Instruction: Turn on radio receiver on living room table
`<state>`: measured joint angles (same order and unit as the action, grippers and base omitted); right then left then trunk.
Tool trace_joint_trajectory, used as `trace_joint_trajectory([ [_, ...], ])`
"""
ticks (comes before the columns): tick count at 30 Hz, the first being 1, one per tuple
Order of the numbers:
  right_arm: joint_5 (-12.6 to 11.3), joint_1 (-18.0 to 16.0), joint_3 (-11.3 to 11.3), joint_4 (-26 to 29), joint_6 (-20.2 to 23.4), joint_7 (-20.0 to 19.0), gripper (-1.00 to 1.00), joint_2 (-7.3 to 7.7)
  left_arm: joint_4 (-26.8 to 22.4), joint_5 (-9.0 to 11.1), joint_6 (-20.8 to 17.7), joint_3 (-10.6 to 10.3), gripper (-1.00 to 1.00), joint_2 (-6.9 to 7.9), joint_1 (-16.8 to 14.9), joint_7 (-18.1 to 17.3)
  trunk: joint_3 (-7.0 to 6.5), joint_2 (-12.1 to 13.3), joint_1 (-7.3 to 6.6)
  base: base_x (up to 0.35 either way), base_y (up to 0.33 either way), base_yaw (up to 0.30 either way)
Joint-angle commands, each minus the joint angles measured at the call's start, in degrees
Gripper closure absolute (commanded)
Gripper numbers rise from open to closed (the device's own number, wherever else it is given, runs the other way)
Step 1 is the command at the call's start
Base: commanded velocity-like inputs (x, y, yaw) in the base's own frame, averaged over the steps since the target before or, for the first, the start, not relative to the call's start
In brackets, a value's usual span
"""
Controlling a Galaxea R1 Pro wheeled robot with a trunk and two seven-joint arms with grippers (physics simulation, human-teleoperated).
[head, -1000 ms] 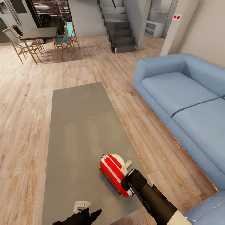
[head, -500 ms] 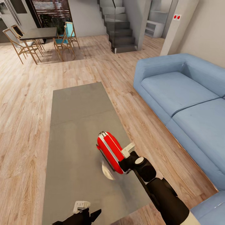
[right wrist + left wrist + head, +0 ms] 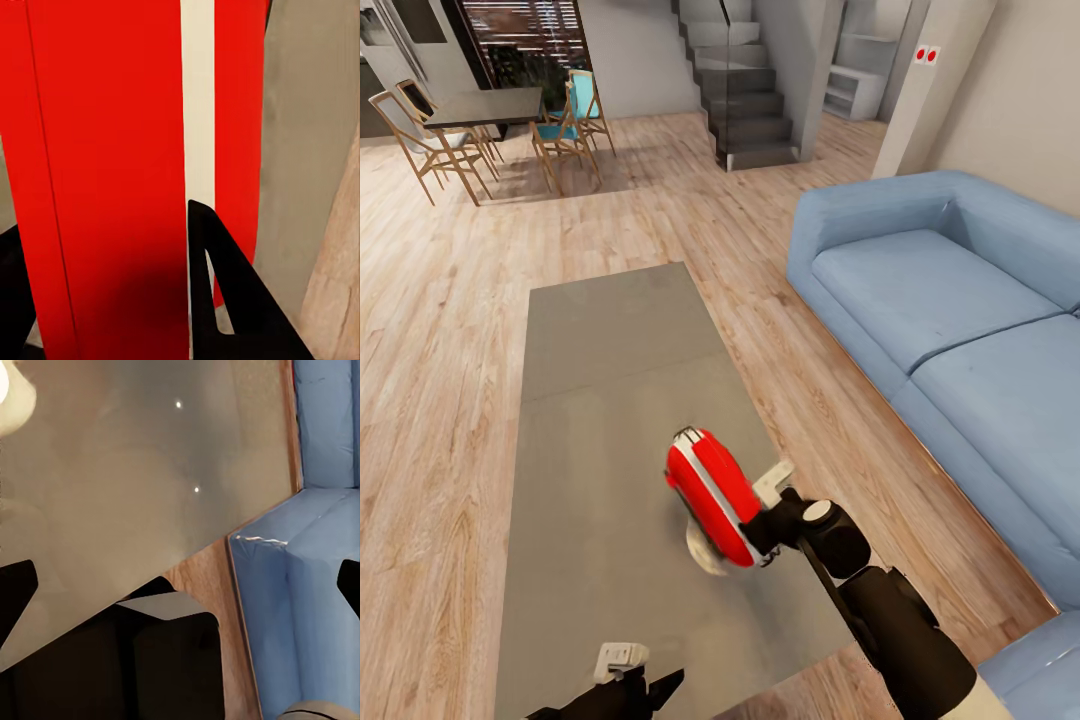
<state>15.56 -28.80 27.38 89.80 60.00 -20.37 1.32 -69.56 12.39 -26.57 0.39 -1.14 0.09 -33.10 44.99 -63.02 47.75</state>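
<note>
The small bright red rounded-rectangle radio receiver [image 3: 710, 495] with its white trim band sat tipped up off the long, glossy grey-brown low table [image 3: 610, 400], pinched at its near end by your right gripper [image 3: 758, 518], whose dark fingers [image 3: 225, 300] were clamped against the red shell. It looked to be a light, rigid plastic casing, smooth and probably slippery, so you were best gripping across the flat faces rather than the thin handle. Your left gripper [image 3: 622, 668] hovered low over the table's near edge, and its jaws stood open. A soft blue fabric sofa [image 3: 960, 350] lay to the right on pale wood-plank flooring [image 3: 430, 350].
</note>
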Motion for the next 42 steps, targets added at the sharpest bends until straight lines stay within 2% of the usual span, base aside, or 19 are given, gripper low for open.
trace_joint_trajectory([
  [1,0.6,0.0,-0.1,0.0,0.0,-2.6,1.0,0.91,0.0,0.0,0.0,0.0,-1.0,0.0,0.0,0.0,-0.01,0.0,0.0,0.0,0.0,0.0],
  [3,0.5,0.0,-0.1,0.0,0.0,-8.9,1.0,3.09,0.0,0.0,0.0,0.0,-1.0,0.0,0.0,0.0,-0.01,0.0,0.0,0.0,0.0,0.0],
  [5,0.5,-0.3,-0.1,0.0,0.0,-15.9,1.0,6.37,0.0,0.0,-0.1,0.0,-1.0,0.0,0.0,0.0,-0.01,0.0,0.0,0.0,0.0,0.0],
  [9,0.5,-1.2,-0.2,0.0,0.0,-23.2,1.0,9.42,0.0,-0.1,-0.1,0.0,-1.0,0.0,0.0,-0.1,-0.01,0.0,0.0,0.0,0.0,0.0],
  [12,0.5,-1.7,-0.5,0.0,0.0,-27.4,1.0,11.12,-0.1,-0.1,-0.1,0.0,-1.0,0.0,0.0,-0.1,-0.01,0.0,0.0,0.0,0.0,0.0],
  [18,0.5,-2.2,-3.0,0.0,0.0,-31.1,1.0,12.49,-0.1,-0.2,-0.1,0.0,-1.0,0.0,0.0,-0.2,-0.01,0.0,0.0,0.0,0.0,0.0],
  [28,0.9,-2.4,-3.6,0.0,0.0,-31.5,1.0,12.81,0.0,-0.1,-0.1,0.0,-1.0,0.0,0.0,-0.1,-0.01,0.0,0.0,0.0,0.0,0.0],
  [33,1.2,-2.4,-3.7,0.0,0.0,-30.4,1.0,12.82,0.0,-0.1,0.0,0.0,-1.0,0.0,0.0,-0.1,-0.01,0.0,0.0,0.0,0.0,0.0],
  [35,1.9,-2.4,-3.8,0.1,0.0,-28.0,1.0,12.73,0.0,-0.1,0.0,0.0,-1.0,0.0,0.0,-0.1,-0.01,0.0,0.0,0.0,0.0,0.0],
  [36,2.7,-2.4,-3.8,0.1,0.0,-25.5,1.0,12.57,0.0,-0.1,0.0,0.0,-1.0,0.0,0.0,-0.1,-0.01,0.0,0.0,0.0,0.0,0.0],
  [37,4.3,-2.4,-3.9,0.1,0.0,-19.4,1.0,12.25,0.0,-0.1,0.0,0.0,-1.0,0.0,0.0,-0.1,-0.01,0.0,0.0,0.0,0.0,0.0],
  [39,5.3,-2.4,-3.9,0.1,0.0,-13.6,1.0,11.95,0.0,0.0,0.0,0.0,-1.0,0.0,0.0,-0.1,-0.01,0.0,0.0,0.0,0.0,0.0],
  [42,5.6,-2.4,-3.9,0.1,0.0,-10.7,1.0,11.84,0.0,0.0,0.0,0.0,-1.0,0.0,0.0,-0.1,-0.01,0.0,0.0,0.0,0.0,0.0],
])
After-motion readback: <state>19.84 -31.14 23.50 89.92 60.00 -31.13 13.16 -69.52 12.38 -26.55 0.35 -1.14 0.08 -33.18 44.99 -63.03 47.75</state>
